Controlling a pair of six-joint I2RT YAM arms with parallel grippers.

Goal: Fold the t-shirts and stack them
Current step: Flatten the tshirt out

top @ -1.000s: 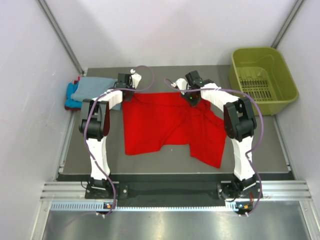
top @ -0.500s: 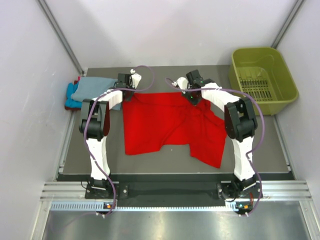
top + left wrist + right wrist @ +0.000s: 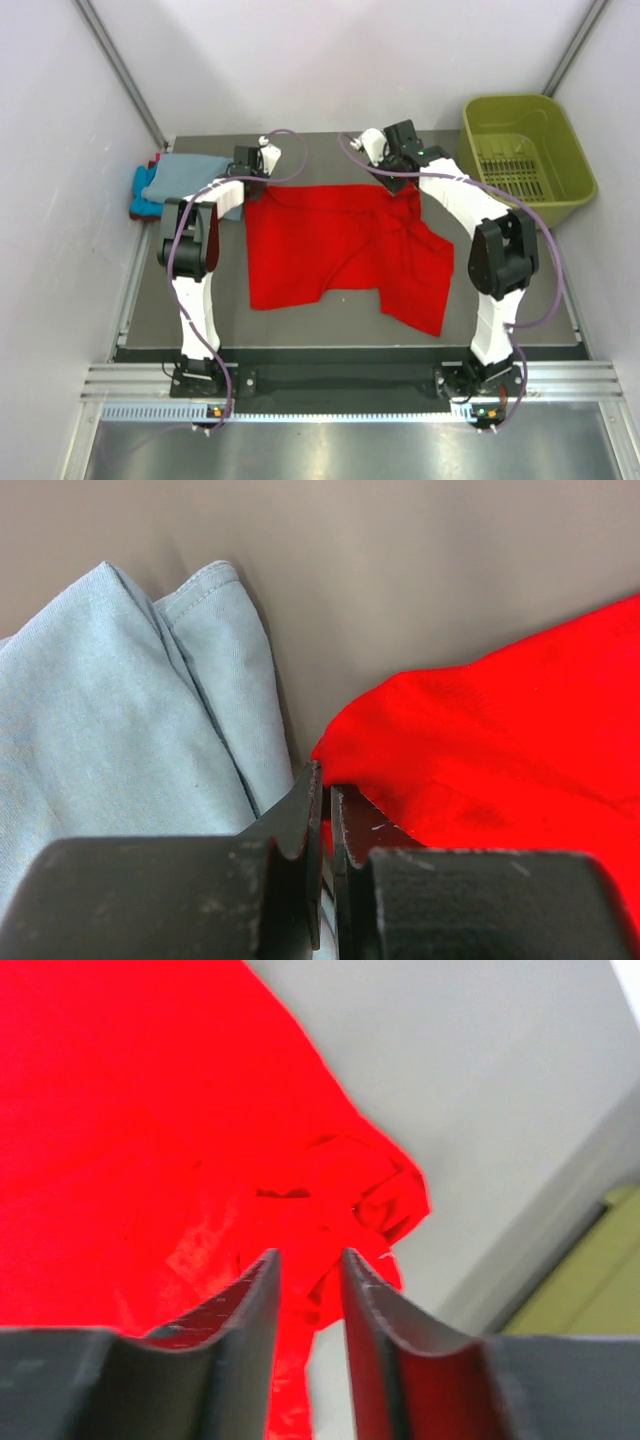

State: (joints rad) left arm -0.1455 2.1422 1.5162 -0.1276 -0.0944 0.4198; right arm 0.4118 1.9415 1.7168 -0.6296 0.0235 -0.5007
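The red t-shirt lies spread on the dark table, its right side creased and bunched. My left gripper is at the shirt's far left corner, and the left wrist view shows this left gripper shut on a sliver of the red t-shirt. My right gripper is over the far right corner. In the right wrist view the right gripper is slightly open above the crumpled red t-shirt, pinching nothing. A folded grey-blue t-shirt rests on a turquoise t-shirt at far left.
An olive-green plastic basket stands at the far right corner, also seen as the basket at the right wrist view's edge. The grey-blue t-shirt lies right beside my left fingers. White walls enclose the table on three sides.
My right arm has risen above the shirt's far right corner, and its jaws have parted. The left arm has stayed still, shut on its corner.
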